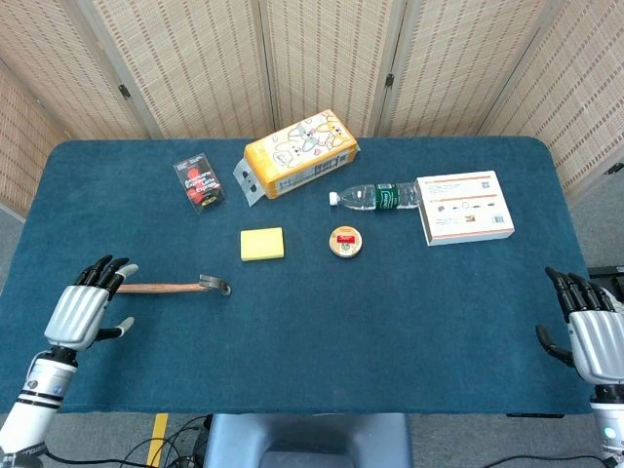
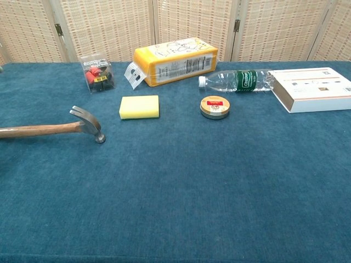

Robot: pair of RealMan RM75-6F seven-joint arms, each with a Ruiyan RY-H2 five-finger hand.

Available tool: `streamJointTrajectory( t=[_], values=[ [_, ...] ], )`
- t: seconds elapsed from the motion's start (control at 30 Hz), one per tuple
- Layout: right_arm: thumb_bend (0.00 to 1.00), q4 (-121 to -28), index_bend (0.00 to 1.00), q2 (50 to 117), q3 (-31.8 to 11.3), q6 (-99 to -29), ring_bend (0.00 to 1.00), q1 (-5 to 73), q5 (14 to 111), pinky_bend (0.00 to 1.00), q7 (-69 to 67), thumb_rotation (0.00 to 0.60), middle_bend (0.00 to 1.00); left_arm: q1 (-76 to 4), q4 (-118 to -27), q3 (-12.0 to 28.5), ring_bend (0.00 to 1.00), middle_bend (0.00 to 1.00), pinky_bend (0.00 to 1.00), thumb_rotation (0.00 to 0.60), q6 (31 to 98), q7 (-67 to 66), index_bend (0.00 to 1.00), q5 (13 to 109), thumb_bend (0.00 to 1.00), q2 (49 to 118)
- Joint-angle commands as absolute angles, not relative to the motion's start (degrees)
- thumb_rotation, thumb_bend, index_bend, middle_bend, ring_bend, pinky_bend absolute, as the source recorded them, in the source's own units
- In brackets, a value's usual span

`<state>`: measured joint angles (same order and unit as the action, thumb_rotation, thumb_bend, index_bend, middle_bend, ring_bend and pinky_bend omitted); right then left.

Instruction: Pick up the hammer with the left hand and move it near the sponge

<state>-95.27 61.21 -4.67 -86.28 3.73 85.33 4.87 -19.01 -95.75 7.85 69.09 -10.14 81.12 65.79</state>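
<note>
Left hand point(image 1: 86, 310) hovers spread at the handle end of the hammer point(image 1: 171, 287), nothing gripped; it's the reach; hammer lies left of the sponge point(image 1: 262, 244); next, fingers must wrap the handle; right hand point(image 1: 592, 331) idles, spread.

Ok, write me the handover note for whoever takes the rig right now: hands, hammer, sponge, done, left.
Left hand: open, fingers spread above the handle end of the hammer, holding nothing.
Right hand: open at the table's right edge, idle.
Hammer: flat on the blue table, head pointing right, not yet gripped.
Sponge: yellow, up and to the right of the hammer head, apart from it.
Done: nothing lifted.
Left: grip, lift, set near the sponge.
</note>
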Motion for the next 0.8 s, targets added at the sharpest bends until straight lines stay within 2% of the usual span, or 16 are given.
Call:
streamJointTrajectory(
  t=[0.03, 0.43, 0.63, 0.8],
  values=[
    [0.24, -95.7, 0.00, 60.7, -4.9, -86.4, 0.12, 3.8, 85.2, 0.18, 5.1, 0.600, 0.16, -22.0, -95.7, 9.2, 0.08, 0.16, 0.19, 0.600, 65.7, -10.8, 0.20, 79.2, 0.25, 66.8],
    [0.24, -96.4, 0.00, 59.6, -5.2, -86.2, 0.12, 4.1, 85.4, 0.18, 4.6, 0.600, 0.17, -30.8, -91.4, 10.2, 0.08, 0.19, 0.19, 0.600, 54.0, -17.1, 0.23, 69.6, 0.25, 72.9],
    [0.24, -96.0, 0.00, 59.6, -5.2, -86.0, 0.12, 4.1, 84.9, 0.18, 4.2, 0.600, 0.18, -33.5, -88.4, 10.0, 0.08, 0.22, 0.19, 0.600, 51.0, -19.6, 0.24, 64.6, 0.26, 76.0],
    [0.24, -95.7, 0.00, 59.7, -5.2, -85.8, 0.12, 4.2, 84.9, 0.18, 3.9, 0.600, 0.18, -35.4, -86.5, 10.1, 0.09, 0.24, 0.19, 0.600, 49.3, -20.9, 0.26, 60.2, 0.31, 77.8]
  ],
)
